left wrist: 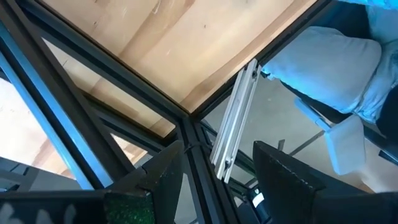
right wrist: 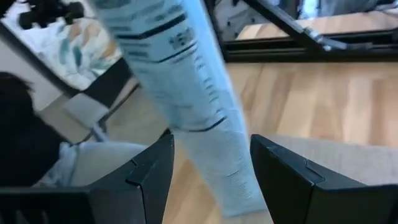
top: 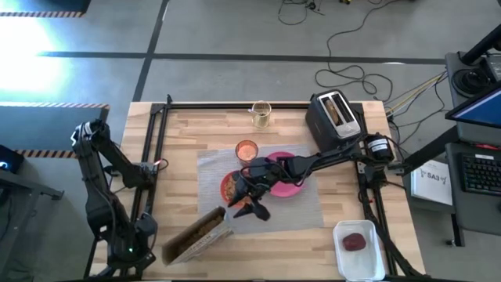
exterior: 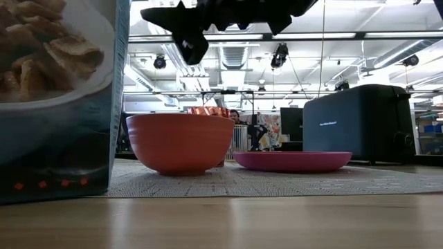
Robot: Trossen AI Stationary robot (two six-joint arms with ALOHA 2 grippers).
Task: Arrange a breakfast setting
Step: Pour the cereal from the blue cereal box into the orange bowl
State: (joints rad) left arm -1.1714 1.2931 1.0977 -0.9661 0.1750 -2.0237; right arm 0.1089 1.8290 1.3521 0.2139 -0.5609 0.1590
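2 arms show from above. The right gripper hangs over the front edge of the grey woven placemat, just in front of the red-orange bowl, with its fingers apart and nothing between them; beyond them stands the cereal box, upright on the wooden surface. The left gripper is parked off the surface's left edge, jaws released and empty. On the placemat, the bowl sits just beside the pink plate, with the orange cup behind them. 1 toast slice stands in the black toaster. 1 dark-red item rests in a white tray at the front right.
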